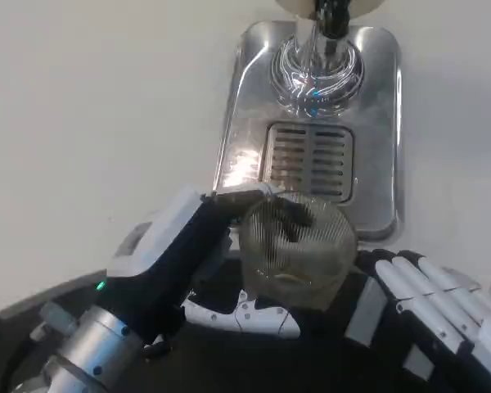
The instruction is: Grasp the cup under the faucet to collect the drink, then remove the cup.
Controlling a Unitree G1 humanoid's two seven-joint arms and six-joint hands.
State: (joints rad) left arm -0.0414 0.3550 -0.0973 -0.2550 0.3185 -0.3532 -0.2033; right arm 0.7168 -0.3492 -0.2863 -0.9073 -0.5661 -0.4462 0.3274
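Robot's left hand (198, 246), white on its back and black along the fingers, reaches up from the lower left on a round silver forearm (90, 356) with a small green light near the wrist. Its fingers (258, 199) curl around the left side and far rim of a clear ribbed plastic cup (296, 246), gripping it. The cup is round, with fine vertical ridges in its wall, and stands upright just in front of the drip tray, at the tray's near edge; whether its base rests on the table or is lifted cannot be told. What it holds cannot be made out through the ridges.

Behind the cup lies a shiny rectangular stainless-steel drip tray (237, 106) with rounded corners and a raised rim. A slotted metal grate (309, 161) with narrow parallel bars sits in its middle. At the tray's far end stands a chrome faucet (317, 57), its polished round base throwing bright reflections, well apart from the cup.

To the lower right, the right hand (430, 307) lies just beside the cup, its white fingers straight and pressed side by side, holding nothing. All of this sits on a smooth white table (98, 106).
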